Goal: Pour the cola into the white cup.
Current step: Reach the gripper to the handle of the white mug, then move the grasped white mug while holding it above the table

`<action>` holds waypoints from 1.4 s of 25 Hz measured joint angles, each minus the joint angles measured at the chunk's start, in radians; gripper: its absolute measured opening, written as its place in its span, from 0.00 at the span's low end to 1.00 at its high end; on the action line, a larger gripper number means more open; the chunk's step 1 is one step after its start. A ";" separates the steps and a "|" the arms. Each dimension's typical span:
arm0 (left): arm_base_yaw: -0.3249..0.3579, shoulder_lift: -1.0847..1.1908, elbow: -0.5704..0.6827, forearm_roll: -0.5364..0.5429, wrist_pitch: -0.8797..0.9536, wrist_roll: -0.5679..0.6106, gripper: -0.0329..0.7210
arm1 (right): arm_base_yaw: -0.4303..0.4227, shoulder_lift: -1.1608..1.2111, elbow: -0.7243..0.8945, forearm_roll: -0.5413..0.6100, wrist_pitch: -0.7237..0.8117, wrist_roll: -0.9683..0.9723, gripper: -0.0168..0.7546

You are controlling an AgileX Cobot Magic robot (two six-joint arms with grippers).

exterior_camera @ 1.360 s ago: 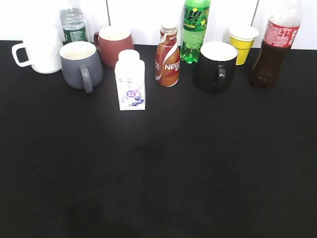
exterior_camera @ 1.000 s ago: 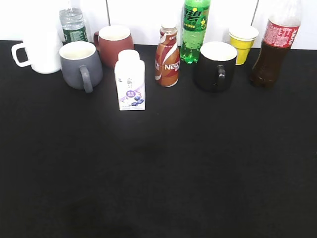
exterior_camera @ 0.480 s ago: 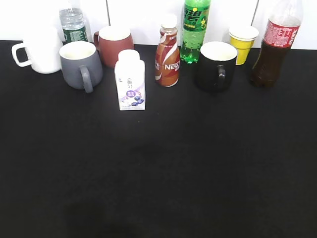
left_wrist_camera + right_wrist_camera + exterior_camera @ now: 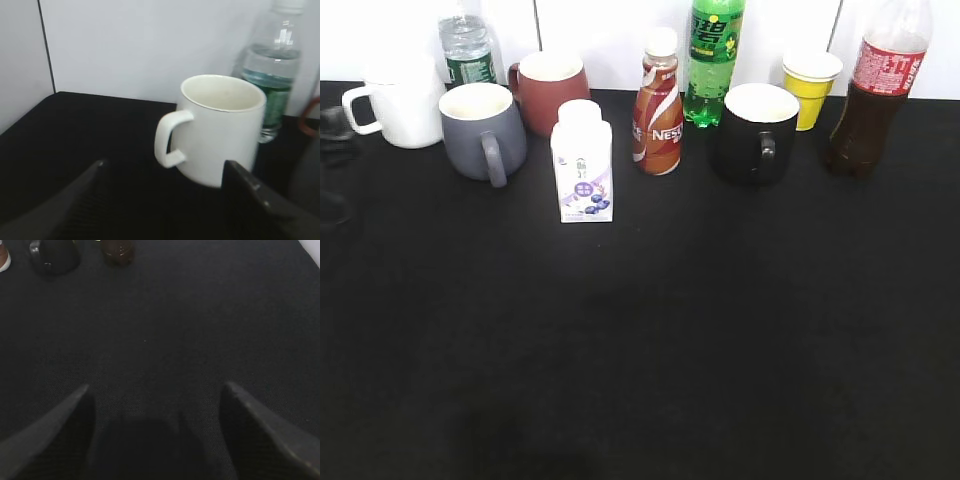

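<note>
A: So, reading the table left to right. Far left, back row: white cup (image 4: 398,112), upright, handle turned outward to the left. Left gripper (image 4: 165,200) sits just in front of it, jaws wide but closing, with the cup lined up between them. In the exterior view only a dim blur shows at the left edge, beside the handle.

B: Why line up there?

A: My guess is that it means to take or steady the cup, since the handle and body fall in the gap between the fingers. No contact visible.

B: Next along?

A: Water bottle (image 4: 466,45) behind the cup; grey mug (image 4: 480,128) just beside the cup; brown mug (image 4: 550,90) behind that. Carton (image 4: 583,160) stands forward of the row. Then Nestle bottle (image 4: 658,105), green soda bottle (image 4: 714,60), black mug (image 4: 753,133), yellow paper cup (image 4: 810,85).

B: And the cola?

A: Cola (image 4: 873,95) is far right, back row, upright. Whether it is capped cannot be told, since the top is cut off. It is well apart from the white cup, with the whole row between them.

B: Right gripper?

A: Right gripper (image 4: 155,435) is held over bare black cloth, fingers wide apart, empty. The cola's base (image 4: 118,249) and the black mug (image 4: 52,257) show only at the far top of its view.

B: Judgement?

A: Pour not yet begun. Bottle and cup probably need bringing together first.
</note>
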State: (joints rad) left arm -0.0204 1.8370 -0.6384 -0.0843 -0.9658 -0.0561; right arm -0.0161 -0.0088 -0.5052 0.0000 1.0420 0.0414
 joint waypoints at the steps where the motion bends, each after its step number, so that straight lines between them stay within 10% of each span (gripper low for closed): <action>1: 0.000 0.043 -0.043 -0.003 0.003 0.000 0.71 | 0.000 0.000 0.000 0.000 0.000 0.000 0.78; 13: 0.058 0.303 -0.404 0.015 0.129 0.000 0.58 | 0.000 0.000 0.000 0.000 0.000 0.000 0.78; 18: 0.059 0.381 -0.549 0.020 0.193 0.002 0.12 | 0.000 0.000 0.000 0.000 0.000 0.000 0.78; 21: 0.060 0.381 -0.553 0.045 0.191 0.005 0.10 | 0.000 0.000 0.000 0.000 0.000 0.000 0.78; 35: 0.059 -0.235 0.060 0.137 0.082 0.007 0.10 | 0.000 0.008 -0.021 0.000 -0.132 0.000 0.78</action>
State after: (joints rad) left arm 0.0389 1.6020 -0.5782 0.0529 -0.8839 -0.0490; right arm -0.0161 -0.0005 -0.5266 0.0000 0.9096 0.0414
